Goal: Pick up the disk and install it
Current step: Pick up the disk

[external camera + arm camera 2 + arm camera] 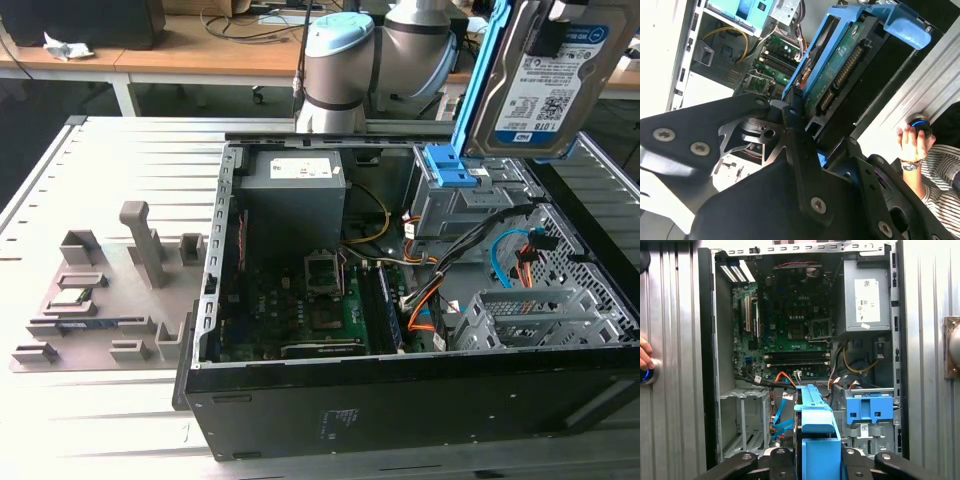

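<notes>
Gripping the disk point(545, 80) by its blue carrier frame, with the gripper point(799, 114) closed on it. Holding it upright and on edge, label facing out, well above the open computer case point(400, 415) at the exterior view's far right, touching nothing below. Carrying it on edge probably to clear the cables and meet a bay squarely. Hanging over the right part of the case, above the blue bracket with grey cage point(452, 190) and beyond the grey drive cage point(530, 318) at the near right, likely because the bays sit on that side. Standing well apart from the grey fixture plate point(90, 300) at the exterior view's left. Noting a person's hand point(912, 144) resting on a round button point(919, 126) beside the case, apparently ready as a stop.
</notes>
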